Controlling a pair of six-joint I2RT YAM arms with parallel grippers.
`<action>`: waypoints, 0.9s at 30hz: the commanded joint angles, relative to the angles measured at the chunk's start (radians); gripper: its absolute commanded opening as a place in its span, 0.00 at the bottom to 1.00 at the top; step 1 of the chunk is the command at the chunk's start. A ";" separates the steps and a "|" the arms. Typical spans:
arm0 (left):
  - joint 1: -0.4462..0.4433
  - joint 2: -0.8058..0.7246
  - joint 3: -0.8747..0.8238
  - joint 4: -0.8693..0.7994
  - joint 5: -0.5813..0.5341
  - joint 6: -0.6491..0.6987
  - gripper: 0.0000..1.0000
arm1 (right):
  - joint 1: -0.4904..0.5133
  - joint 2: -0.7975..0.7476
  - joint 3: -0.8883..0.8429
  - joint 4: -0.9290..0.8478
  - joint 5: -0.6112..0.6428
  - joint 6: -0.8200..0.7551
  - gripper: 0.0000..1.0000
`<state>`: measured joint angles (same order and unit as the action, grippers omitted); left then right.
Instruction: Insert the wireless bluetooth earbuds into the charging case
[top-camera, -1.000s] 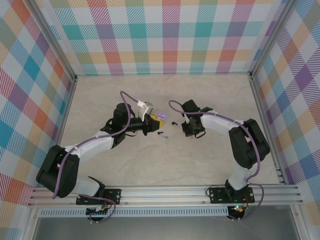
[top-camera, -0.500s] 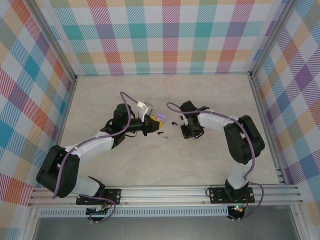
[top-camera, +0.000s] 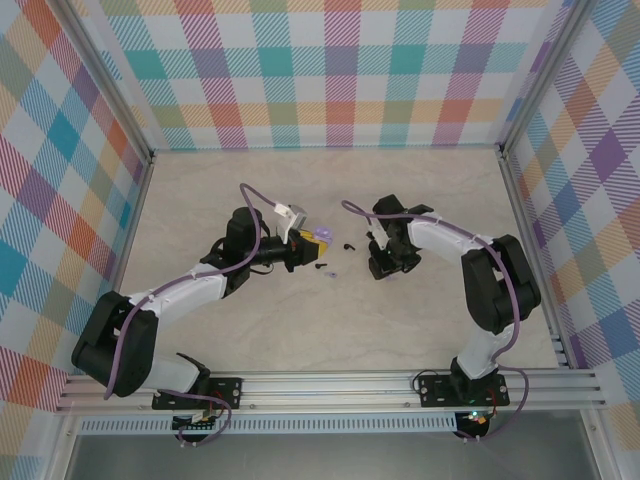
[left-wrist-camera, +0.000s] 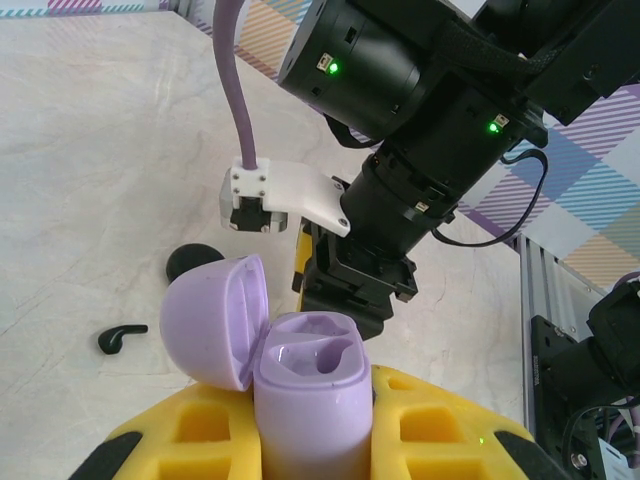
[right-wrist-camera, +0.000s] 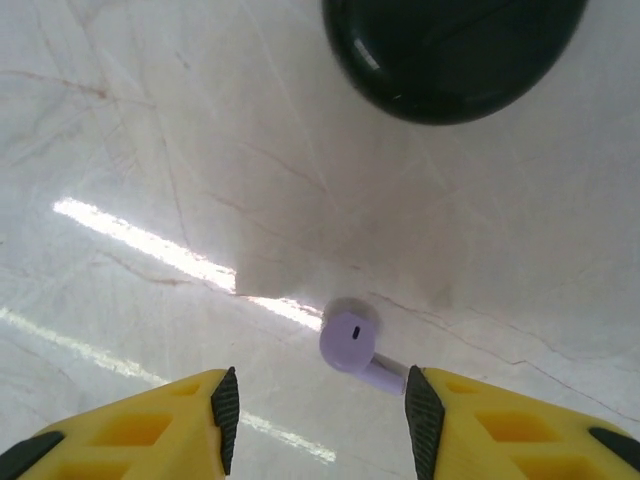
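Note:
My left gripper (left-wrist-camera: 318, 405) is shut on the open lavender charging case (left-wrist-camera: 308, 372), held upright with its lid (left-wrist-camera: 212, 318) swung left and both sockets bare. From above, the case (top-camera: 320, 235) sits at the left gripper (top-camera: 306, 243) near the table's middle. My right gripper (right-wrist-camera: 318, 408) is open just above the table. A lavender earbud (right-wrist-camera: 349, 343) lies between its fingers, the stem tip at the right pad (right-wrist-camera: 423, 420). A black earbud (left-wrist-camera: 121, 338) lies on the table left of the case. From above, small earbuds (top-camera: 327, 268) lie between the left gripper and the right gripper (top-camera: 385, 266).
A round black case (right-wrist-camera: 452, 50) rests on the table just beyond the right gripper, also seen as the black case (left-wrist-camera: 194, 262) in the left wrist view. Plaid walls and metal rails (top-camera: 330, 383) fence the marble table (top-camera: 300, 330).
The right gripper's jaws have spread apart, letting the lavender earbud rest between them. The right arm shifted slightly to the right. The left arm has not moved.

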<state>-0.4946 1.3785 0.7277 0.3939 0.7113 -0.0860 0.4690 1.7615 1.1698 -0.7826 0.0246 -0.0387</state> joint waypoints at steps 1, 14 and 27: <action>0.012 -0.025 0.022 0.000 -0.006 0.012 0.00 | 0.000 0.033 0.043 -0.038 -0.049 -0.089 0.51; 0.012 -0.031 0.022 -0.018 -0.010 0.024 0.00 | -0.001 0.131 0.078 -0.066 -0.006 -0.127 0.48; 0.012 -0.022 0.023 -0.015 -0.009 0.030 0.00 | -0.001 0.170 0.079 -0.101 0.041 0.049 0.31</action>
<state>-0.4946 1.3766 0.7280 0.3862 0.7040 -0.0788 0.4686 1.8957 1.2339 -0.8238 0.0525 -0.0753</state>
